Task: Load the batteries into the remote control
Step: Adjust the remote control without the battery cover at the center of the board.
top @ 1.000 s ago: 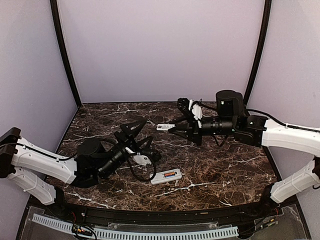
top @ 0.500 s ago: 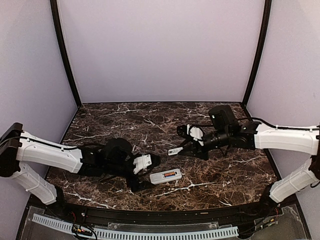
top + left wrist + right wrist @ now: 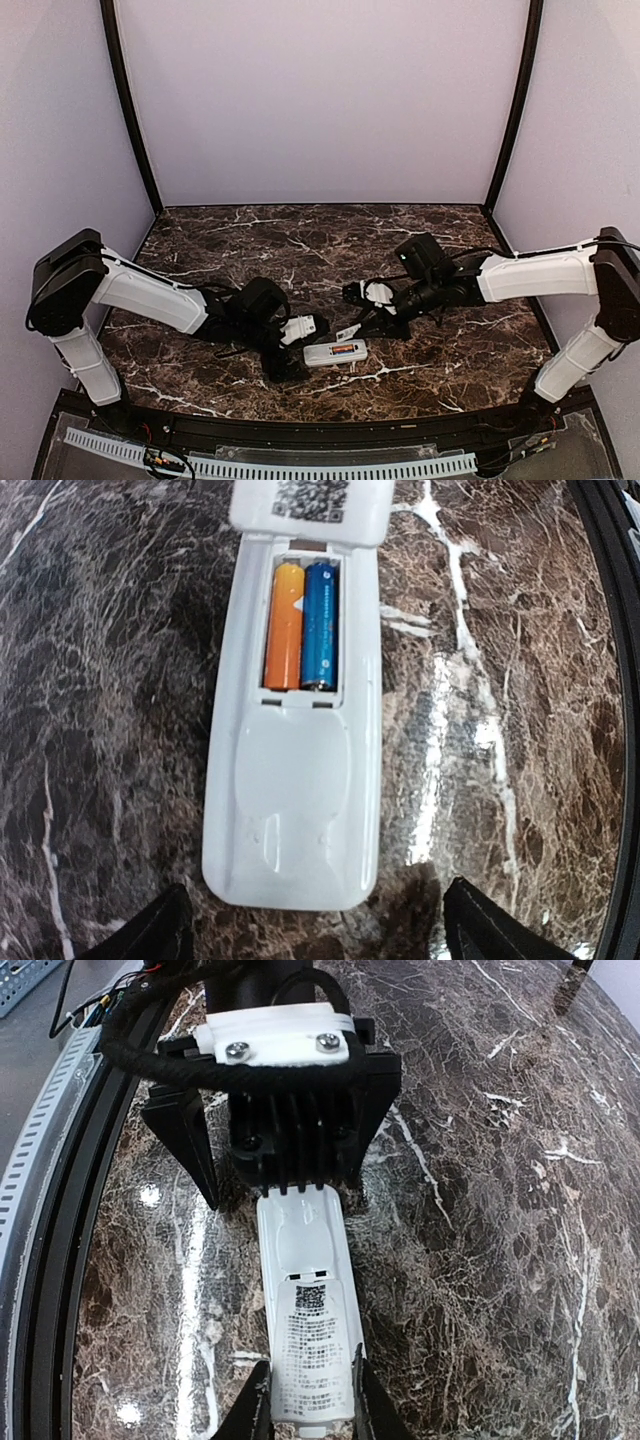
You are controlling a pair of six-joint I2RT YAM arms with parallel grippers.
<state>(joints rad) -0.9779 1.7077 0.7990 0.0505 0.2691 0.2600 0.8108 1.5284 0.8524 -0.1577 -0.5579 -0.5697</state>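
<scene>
The white remote control (image 3: pixel 292 810) lies back up on the marble table, its battery bay uncovered. The orange battery (image 3: pixel 284 625) and the blue battery (image 3: pixel 320 625) sit side by side in the bay. My left gripper (image 3: pixel 318 935) is open, its fingertips (image 3: pixel 165 932) standing either side of the remote's near end with a gap on both sides. My right gripper (image 3: pixel 310 1400) is shut on the flat white cover piece (image 3: pixel 315 1345) with a printed label, holding it over the remote's other end (image 3: pixel 300 1230). In the top view the remote (image 3: pixel 333 352) lies between the left gripper (image 3: pixel 296 352) and the right gripper (image 3: pixel 352 330).
The dark marble table (image 3: pixel 450 340) ends in a black rail at the near edge (image 3: pixel 330 420). Lilac walls close the back and both sides. The two wrists face each other closely over the remote.
My left gripper has swung down to the remote's left end. My right arm has carried the cover from mid-table down to the remote's right end.
</scene>
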